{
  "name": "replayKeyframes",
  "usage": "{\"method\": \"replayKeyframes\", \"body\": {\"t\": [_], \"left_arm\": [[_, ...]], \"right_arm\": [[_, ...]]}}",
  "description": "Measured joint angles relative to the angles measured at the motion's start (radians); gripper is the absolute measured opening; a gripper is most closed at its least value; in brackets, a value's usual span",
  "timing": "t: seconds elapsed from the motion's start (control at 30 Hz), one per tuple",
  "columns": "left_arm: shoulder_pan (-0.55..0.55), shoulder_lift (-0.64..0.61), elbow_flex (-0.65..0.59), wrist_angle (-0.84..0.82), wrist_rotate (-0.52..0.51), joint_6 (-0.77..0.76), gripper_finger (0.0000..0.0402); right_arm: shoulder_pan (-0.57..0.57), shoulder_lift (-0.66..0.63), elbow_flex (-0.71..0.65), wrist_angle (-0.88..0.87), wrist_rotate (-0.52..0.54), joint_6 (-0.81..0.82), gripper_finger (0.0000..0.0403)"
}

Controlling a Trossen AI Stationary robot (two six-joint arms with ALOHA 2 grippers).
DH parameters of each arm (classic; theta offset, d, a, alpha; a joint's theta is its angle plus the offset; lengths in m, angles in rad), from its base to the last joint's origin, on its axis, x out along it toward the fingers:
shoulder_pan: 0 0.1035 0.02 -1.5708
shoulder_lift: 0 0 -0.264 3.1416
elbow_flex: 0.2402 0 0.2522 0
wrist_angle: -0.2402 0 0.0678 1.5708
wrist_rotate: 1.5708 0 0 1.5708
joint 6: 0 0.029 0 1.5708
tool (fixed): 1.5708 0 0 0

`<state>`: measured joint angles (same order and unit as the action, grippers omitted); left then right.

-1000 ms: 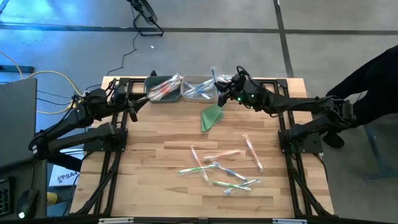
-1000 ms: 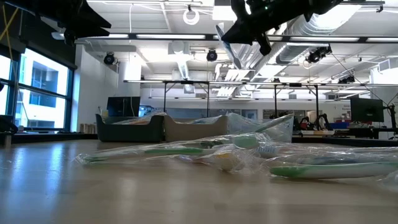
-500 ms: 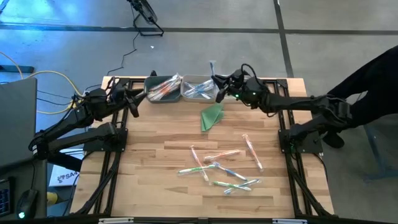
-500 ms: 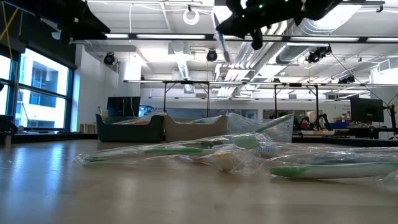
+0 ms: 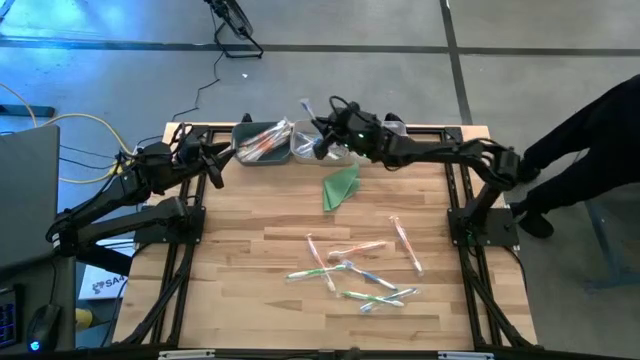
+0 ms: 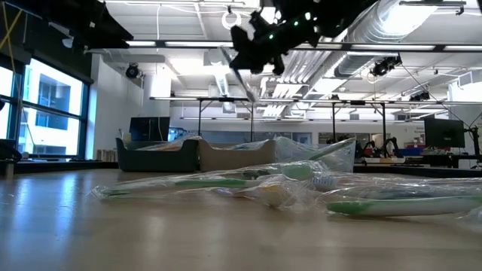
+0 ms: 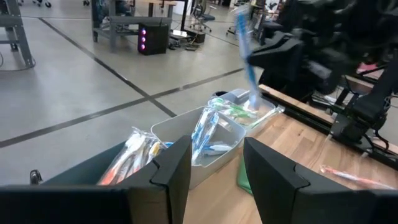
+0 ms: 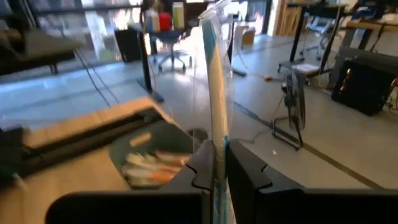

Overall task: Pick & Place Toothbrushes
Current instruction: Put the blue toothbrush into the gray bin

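Observation:
My right gripper (image 5: 323, 138) hangs above the table's far edge, over the middle one of three bins, shut on one toothbrush (image 5: 308, 112), white with blue accents in a clear wrapper. The low view shows that toothbrush (image 6: 239, 74) slanting down below the gripper (image 6: 262, 41). The dark bin (image 5: 260, 145) holds pink-orange toothbrushes, the clear middle bin (image 5: 318, 146) holds blue ones, and the third bin holds green ones. Several wrapped toothbrushes (image 5: 352, 270) lie flat on the wood in the table's near middle. My left gripper (image 5: 214, 163) waits open at the far left, beside the dark bin. My right gripper pinches the wrapped toothbrush between its two fingers (image 8: 202, 167), near one end of the stick (image 8: 216, 152). The rest of the toothbrush (image 8: 212, 74) sticks out beyond the fingertips, along the fingers. It is lifted clear of table and bins.
A folded green triangle (image 5: 341, 186) lies on the wood just near of the clear bin. Black frame rails run along the table's left, right and far edges. Bare wood lies between the bins and the loose toothbrushes. A person's dark trouser legs show beyond the right edge.
My right gripper has travelled toward the table's left along the far edge, carrying the toothbrush from over the clear bin's right end to over that bin's middle. The toothbrush stays lifted clear and has swung with it.

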<state>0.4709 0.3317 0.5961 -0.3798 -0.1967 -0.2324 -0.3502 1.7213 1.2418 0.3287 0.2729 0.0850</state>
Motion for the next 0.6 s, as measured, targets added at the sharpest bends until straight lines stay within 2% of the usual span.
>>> {"method": "replayKeyframes", "body": {"t": [0.17,0.37,0.6], "left_arm": [[0.000,0.000,0.000,-0.032,0.000,0.000,0.0143],[0.000,0.000,0.000,-0.050,0.000,0.000,0.0143],[0.000,0.000,0.000,-0.050,0.000,0.000,0.0143]], "right_arm": [[-0.049,0.083,0.056,-0.033,-0.044,-0.011,0.0015],[-0.102,0.142,0.057,-0.067,-0.050,-0.006,0.0015],[-0.156,0.189,0.057,-0.091,-0.132,-0.003,0.0015]]}}
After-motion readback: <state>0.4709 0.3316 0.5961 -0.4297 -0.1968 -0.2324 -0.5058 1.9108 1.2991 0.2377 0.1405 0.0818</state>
